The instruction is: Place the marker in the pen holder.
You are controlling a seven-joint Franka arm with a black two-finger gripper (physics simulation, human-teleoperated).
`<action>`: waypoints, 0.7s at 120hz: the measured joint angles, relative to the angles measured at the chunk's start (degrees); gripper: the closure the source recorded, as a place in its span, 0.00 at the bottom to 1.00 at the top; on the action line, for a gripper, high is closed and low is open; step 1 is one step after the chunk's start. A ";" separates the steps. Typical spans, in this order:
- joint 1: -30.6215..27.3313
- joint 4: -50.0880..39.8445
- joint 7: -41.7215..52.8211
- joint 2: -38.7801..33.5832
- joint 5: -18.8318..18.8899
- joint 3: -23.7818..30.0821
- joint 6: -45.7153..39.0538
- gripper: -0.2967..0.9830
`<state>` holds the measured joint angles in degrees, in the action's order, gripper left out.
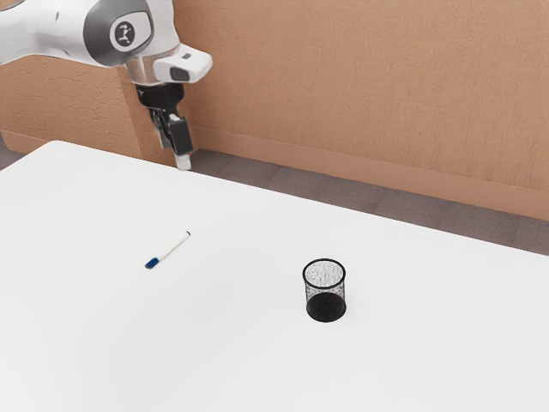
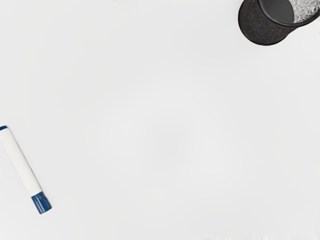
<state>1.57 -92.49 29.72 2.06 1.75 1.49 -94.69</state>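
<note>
The gripper (image 1: 177,144) hangs high above the table's far edge in the exterior view, well away from both objects; whether it is open or shut cannot be made out. On the white tabletop lies the marker (image 1: 171,247), white with a blue cap, the cap toward the exterior view's lower left. The pen holder (image 1: 326,292), a black mesh cup, stands upright on the exterior view's right of the marker, some distance from it. From the hand, the marker (image 2: 21,162) and part of the pen holder (image 2: 262,27) are visible, far apart.
The white table (image 1: 232,360) spreads beneath both objects, with bare surface between them. Beyond its far edge are a dark floor (image 1: 377,212) and a tan wall (image 1: 369,86).
</note>
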 joint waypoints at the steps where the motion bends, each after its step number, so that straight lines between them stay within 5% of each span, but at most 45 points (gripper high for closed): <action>1: -0.01 0.00 0.21 0.00 0.00 0.00 -0.01 0.23; 58: -4.25 -5.22 -2.04 0.74 0.91 -2.00 -3.19 0.23; 84: -5.18 -14.94 -6.34 0.68 0.87 -5.51 -14.97 0.23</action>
<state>-3.61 -107.42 23.37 2.74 2.63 -4.02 -109.66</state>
